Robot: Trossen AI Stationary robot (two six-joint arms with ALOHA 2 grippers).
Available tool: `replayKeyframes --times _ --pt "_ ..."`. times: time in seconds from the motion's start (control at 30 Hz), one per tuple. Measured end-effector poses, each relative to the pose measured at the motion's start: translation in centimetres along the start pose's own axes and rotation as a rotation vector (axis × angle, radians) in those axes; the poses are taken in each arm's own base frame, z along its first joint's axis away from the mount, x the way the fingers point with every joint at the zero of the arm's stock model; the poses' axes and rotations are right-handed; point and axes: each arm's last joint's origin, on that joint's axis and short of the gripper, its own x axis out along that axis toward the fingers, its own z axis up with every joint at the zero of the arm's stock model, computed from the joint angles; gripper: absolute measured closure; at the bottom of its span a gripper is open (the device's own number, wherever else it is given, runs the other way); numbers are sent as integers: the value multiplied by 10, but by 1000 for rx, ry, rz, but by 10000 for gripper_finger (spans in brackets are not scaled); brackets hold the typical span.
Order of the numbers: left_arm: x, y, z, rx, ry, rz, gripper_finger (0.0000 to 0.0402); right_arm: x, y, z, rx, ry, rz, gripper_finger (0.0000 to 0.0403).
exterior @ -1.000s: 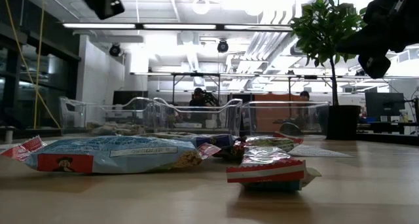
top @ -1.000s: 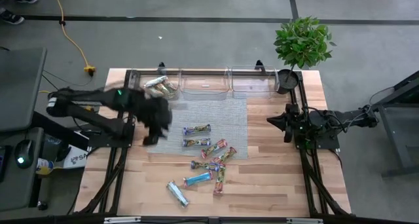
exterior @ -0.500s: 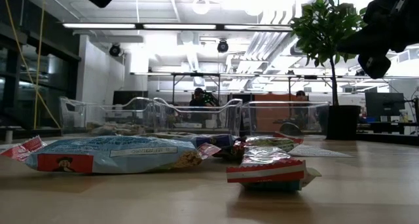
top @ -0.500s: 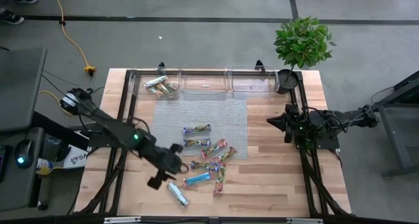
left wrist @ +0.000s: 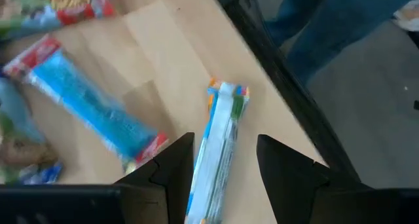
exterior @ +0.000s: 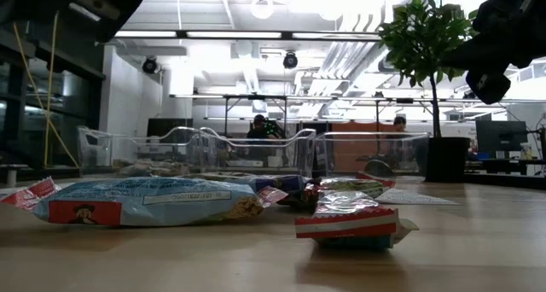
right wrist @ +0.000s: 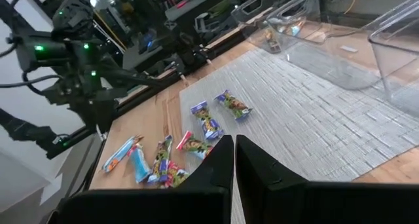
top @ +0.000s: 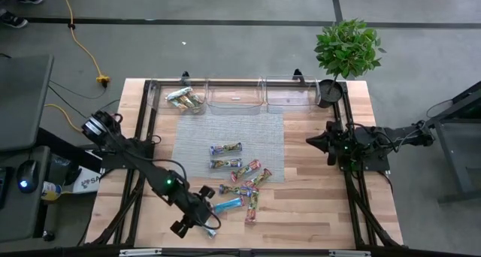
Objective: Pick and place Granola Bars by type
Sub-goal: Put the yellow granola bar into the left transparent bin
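Observation:
Several Granola Bars point(top: 244, 183) lie flat on the grey mat point(top: 225, 129) and on the wood in front of it. A silver-green bar point(left wrist: 226, 109) lies alone near the table's front edge. My left gripper point(left wrist: 226, 144) hangs open just above it, one finger on each long side, slanting down point(top: 197, 218). A blue bar point(left wrist: 85, 112) lies beside it. My right gripper point(right wrist: 234, 149) waits shut at the table's right side point(top: 310, 140), holding nothing.
Three clear bins stand along the far edge; the left one point(top: 184, 99) holds a few bars, and the middle one point(top: 234, 98) shows none. A potted plant point(top: 347, 46) stands at the far right corner. The table's front edge lies close in front of the silver-green bar.
My left gripper has swung from beside the left bin toward the table's near edge and down. It has rolled and tipped downward, and now hangs over the silver-green bar. The bars have stayed where they were.

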Motion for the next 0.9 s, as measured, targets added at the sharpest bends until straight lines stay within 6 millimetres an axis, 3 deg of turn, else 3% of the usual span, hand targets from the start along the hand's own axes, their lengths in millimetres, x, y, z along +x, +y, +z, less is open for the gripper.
replayKeyframes --times 0.4,0.77,0.9 --pt "25 2 -4 -6 47 -28 233 2 1 -2 -4 46 19 402" --pt "47 6 -13 10 122 -8 120 3 1 -3 -5 50 17 402" --pt "46 8 -16 44 144 22 105 3 1 -3 -5 50 18 402"
